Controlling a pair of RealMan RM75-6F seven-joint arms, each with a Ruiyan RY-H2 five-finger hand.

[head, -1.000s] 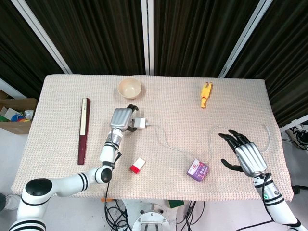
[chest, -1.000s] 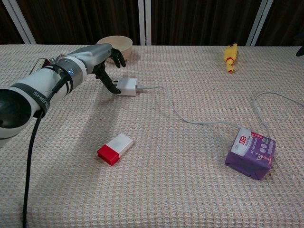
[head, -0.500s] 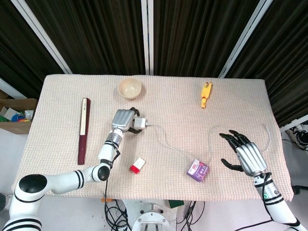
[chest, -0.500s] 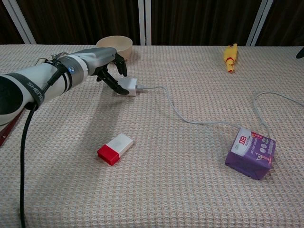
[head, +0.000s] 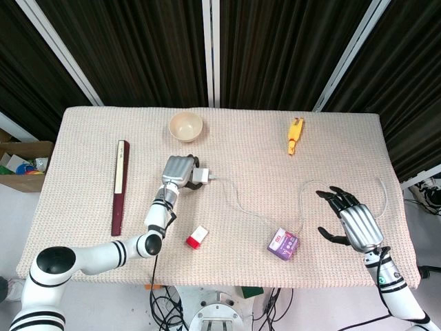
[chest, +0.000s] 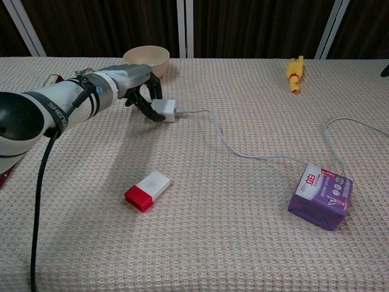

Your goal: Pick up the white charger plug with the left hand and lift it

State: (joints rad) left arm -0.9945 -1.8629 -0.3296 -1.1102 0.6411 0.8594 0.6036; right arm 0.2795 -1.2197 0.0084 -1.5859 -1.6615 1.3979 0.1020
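The white charger plug sits left of the table's middle, just in front of the bowl. Its white cable trails right across the cloth. My left hand is closed around the plug's left end, thumb and fingers pinching it, and the plug is tilted slightly at or just above the cloth. My right hand hovers open over the table's near right corner, fingers spread and holding nothing.
A beige bowl stands just behind the left hand. A red-and-white box lies nearer the front. The cable runs past a purple packet. A yellow toy lies far right, a dark red strip far left.
The left hand's fingers have closed from beside the plug onto it, and the plug has tilted and shifted slightly. The right hand has barely moved.
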